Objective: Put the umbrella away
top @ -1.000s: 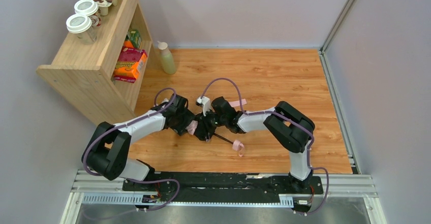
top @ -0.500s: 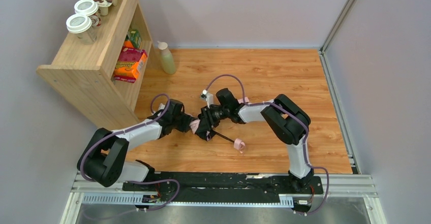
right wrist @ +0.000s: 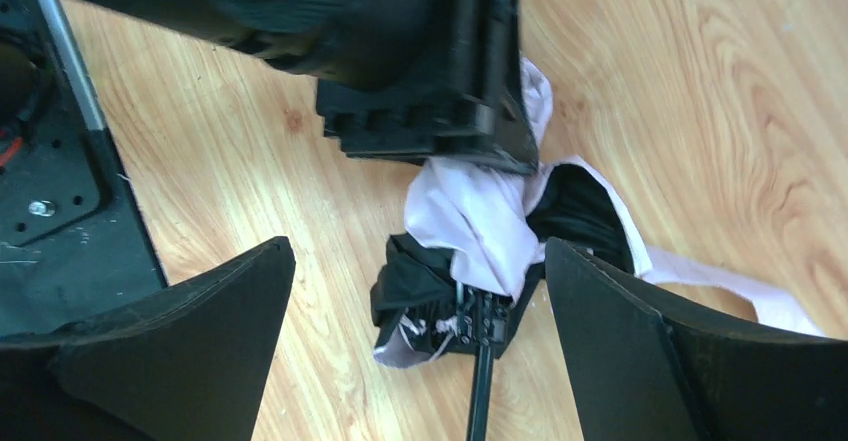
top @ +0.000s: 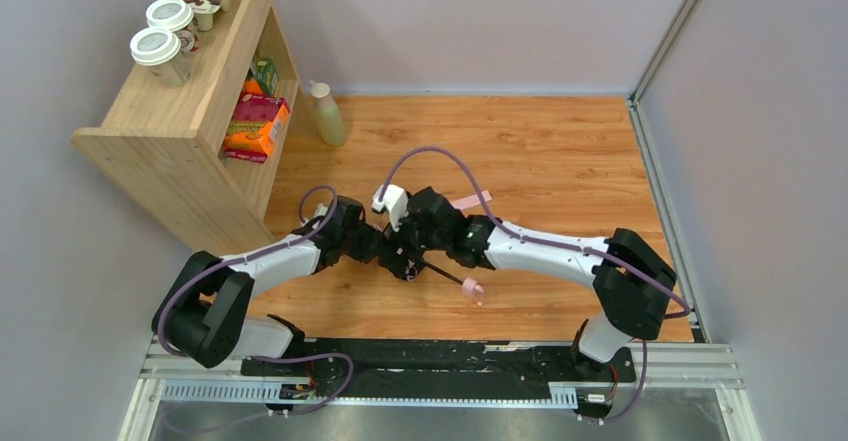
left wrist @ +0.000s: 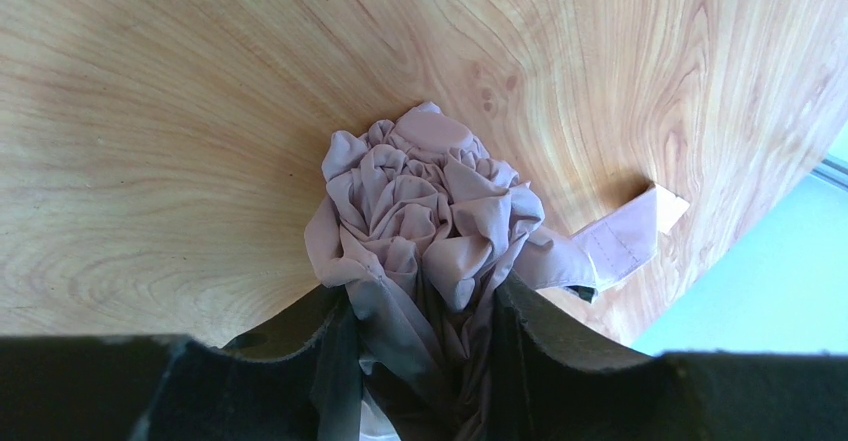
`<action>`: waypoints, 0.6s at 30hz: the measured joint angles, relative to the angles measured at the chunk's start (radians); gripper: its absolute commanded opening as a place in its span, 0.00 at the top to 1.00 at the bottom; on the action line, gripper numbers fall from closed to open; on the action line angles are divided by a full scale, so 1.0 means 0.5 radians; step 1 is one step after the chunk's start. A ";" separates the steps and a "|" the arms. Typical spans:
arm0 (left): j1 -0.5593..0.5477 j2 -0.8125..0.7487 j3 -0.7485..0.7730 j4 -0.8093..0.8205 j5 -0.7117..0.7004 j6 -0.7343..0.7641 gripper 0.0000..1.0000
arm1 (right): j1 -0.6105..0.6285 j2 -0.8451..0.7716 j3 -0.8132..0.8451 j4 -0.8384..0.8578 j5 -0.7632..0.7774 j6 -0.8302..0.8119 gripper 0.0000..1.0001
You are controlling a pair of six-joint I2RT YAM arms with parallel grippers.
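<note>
The umbrella lies on the wooden floor between my two arms. Its pale pink canopy (left wrist: 430,201) is bunched up, and my left gripper (left wrist: 430,346) is shut on the fabric. One pink closing strap (left wrist: 625,246) trails off to the right. In the right wrist view the canopy (right wrist: 480,216) and the black shaft (right wrist: 480,391) sit between the wide-apart fingers of my right gripper (right wrist: 418,261), which is open and touches nothing. From above, the shaft (top: 445,275) runs out to the small pink handle (top: 472,289). My left gripper (top: 383,248) and right gripper (top: 408,253) meet over the canopy.
A wooden shelf unit (top: 170,126) stands at the left with lidded cups (top: 158,49) on top and boxes (top: 255,126) inside. A pale bottle (top: 327,113) stands beside it. A pink strip (top: 468,201) lies behind the right wrist. Grey walls close in the floor.
My left gripper has closed on the canopy. My right gripper has opened wide and let go of the umbrella, and the right arm has lifted, its elbow moving right.
</note>
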 measured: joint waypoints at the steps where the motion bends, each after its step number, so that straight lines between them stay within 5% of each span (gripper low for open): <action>1: 0.000 0.005 0.011 -0.018 0.001 0.000 1.00 | 0.051 -0.005 -0.008 0.031 0.063 -0.052 0.00; 8: 0.003 0.077 0.150 -0.222 0.024 0.011 1.00 | 0.324 0.286 -0.040 0.277 0.552 -0.459 0.02; 13: 0.008 0.112 0.195 -0.279 0.062 0.018 1.00 | 0.388 0.524 -0.042 0.383 0.869 -0.607 0.13; 15: 0.021 0.117 0.201 -0.288 0.082 0.018 1.00 | 0.404 0.558 -0.049 0.435 0.999 -0.616 0.31; 18: 0.026 0.119 0.203 -0.290 0.095 0.020 1.00 | 0.411 0.595 -0.050 0.451 1.119 -0.597 0.75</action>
